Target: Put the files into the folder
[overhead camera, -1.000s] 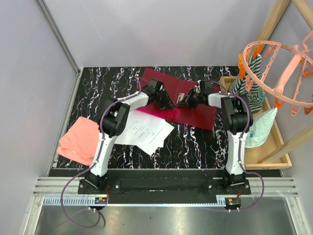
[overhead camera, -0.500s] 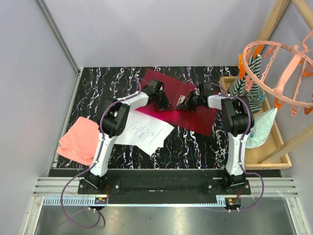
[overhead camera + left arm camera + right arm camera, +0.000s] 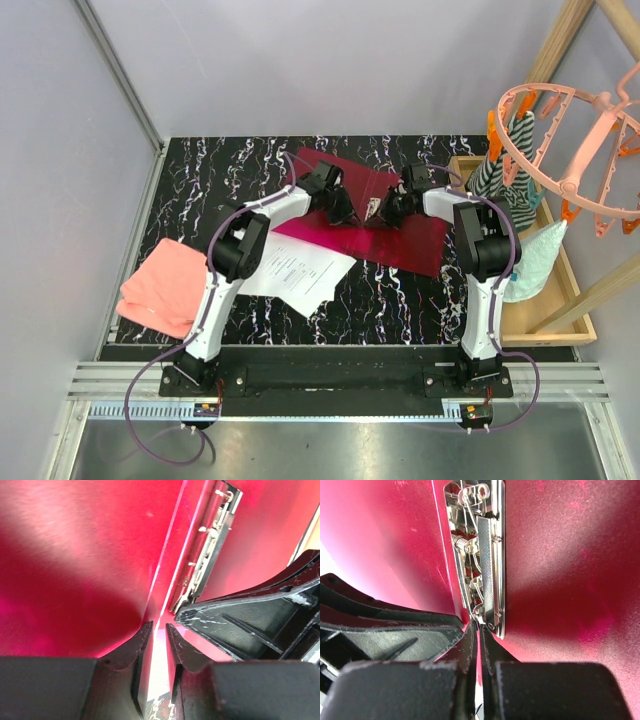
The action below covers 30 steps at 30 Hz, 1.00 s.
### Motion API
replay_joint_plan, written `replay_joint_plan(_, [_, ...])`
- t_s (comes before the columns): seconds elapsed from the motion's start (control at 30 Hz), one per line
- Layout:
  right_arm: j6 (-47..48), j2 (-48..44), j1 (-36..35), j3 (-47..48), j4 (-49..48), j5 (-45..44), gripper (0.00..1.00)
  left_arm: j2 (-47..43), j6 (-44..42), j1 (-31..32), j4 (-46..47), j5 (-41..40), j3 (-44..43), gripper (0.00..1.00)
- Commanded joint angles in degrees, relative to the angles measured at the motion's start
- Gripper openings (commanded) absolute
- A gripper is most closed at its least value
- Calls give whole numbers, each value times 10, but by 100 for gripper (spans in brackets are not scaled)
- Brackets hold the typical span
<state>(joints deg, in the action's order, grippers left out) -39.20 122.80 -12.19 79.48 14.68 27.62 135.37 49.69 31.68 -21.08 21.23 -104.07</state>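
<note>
The folder (image 3: 410, 240) is laid open and flat at the middle back of the black, white-veined marble-pattern table (image 3: 400, 300), inner side up. Its far corner is set close to the back wall, and its right edge is kept just short of the wooden tray (image 3: 560, 325).

Bare table is left in front of the folder and along the far left. The files (image 3: 300, 268) are stacked askew near the left arm, their far corner at the folder's near-left edge; touching or overlapping cannot be told. Their print is too small to be read.

A pink folded cloth (image 3: 160, 285) is draped at the table's left edge.

The left gripper (image 3: 159, 626) is held low at the folder's near edge, closing, with the jaws narrowly parted astride the pale crease. The right gripper (image 3: 479, 625) is clenched shut, its tips touching the lower end of the metal spring clip (image 3: 482, 555).

The table is enclosed by plain grey walls at the left and back. A pink peg hanger (image 3: 570, 150) is hung over the tray.
</note>
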Motion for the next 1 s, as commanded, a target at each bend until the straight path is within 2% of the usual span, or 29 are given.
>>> replay_joint_plan(0.0, [40, 16, 6, -37, 94, -83, 0, 12, 7, 13, 24, 17, -7, 20])
replay_joint_plan(0.13, [19, 5, 6, -64, 69, -44, 0, 31, 30, 18, 24, 24, 13, 15])
replay_joint_plan(0.3, [-8, -2, 8, -118, 12, -32, 0, 8, 41, 20, 29, -24, 66, 13])
replay_joint_plan(0.43, [-9, 6, 23, -135, -10, -9, 0, -4, 81, 19, 15, -37, 82, 3])
replay_joint_plan(0.97, [-26, -34, 72, -169, -107, 95, 0, 14, 108, 20, -34, -59, 41, 0])
